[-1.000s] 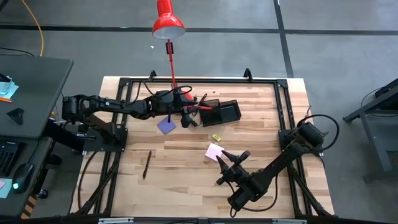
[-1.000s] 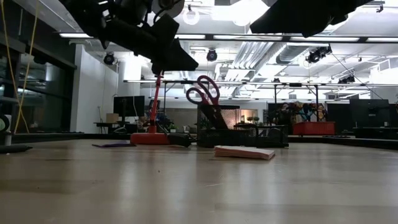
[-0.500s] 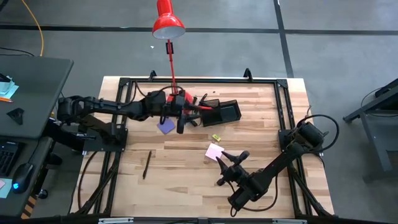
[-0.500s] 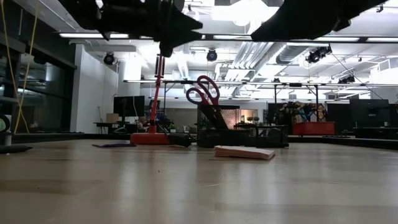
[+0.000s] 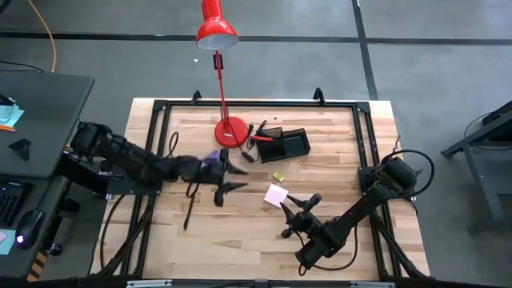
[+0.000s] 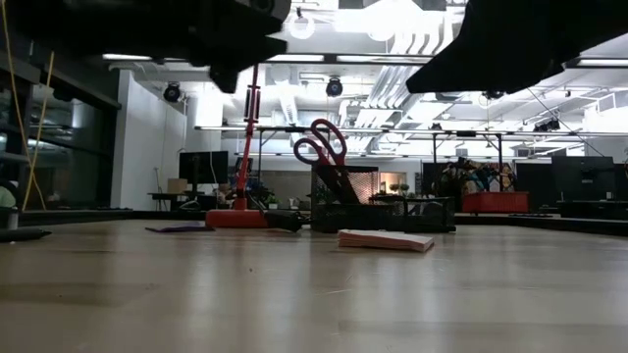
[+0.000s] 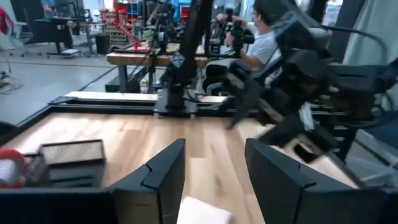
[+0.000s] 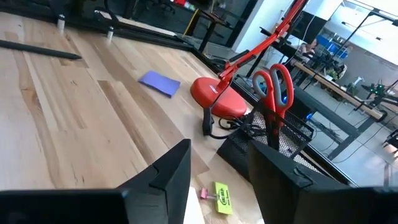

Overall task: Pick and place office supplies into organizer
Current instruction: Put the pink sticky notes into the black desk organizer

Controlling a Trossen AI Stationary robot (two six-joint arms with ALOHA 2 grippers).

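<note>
Now the left gripper (image 5: 228, 179) is above the middle of the wooden table (image 5: 240, 240), in front of the red desk lamp's round base (image 5: 230, 133). Its two fingers are spread apart and nothing is between them; the left wrist view shows bare wood and one corner of the pink note pad (image 7: 204, 211) in the gap. The purple-blue pad (image 5: 211, 158) lies flat on the table, just beside this gripper on the lamp side, partly hidden by the arm.

The right gripper (image 5: 294, 206) is near the front right part of the table, beside the pink note pad (image 5: 275, 194). Its fingers are also apart and hold nothing. In the right wrist view, a small yellow piece with a pink clip (image 8: 219, 193) lies on the wood just ahead of the fingers.

The black organizer (image 5: 285, 142) stands to the right of the lamp base, near the far edge of the table. The red-handled scissors (image 6: 322, 147) stand upright in it, handles up. A thin dark pen (image 5: 189, 211) lies alone on the left part of the table, well apart from the organizer.
</note>
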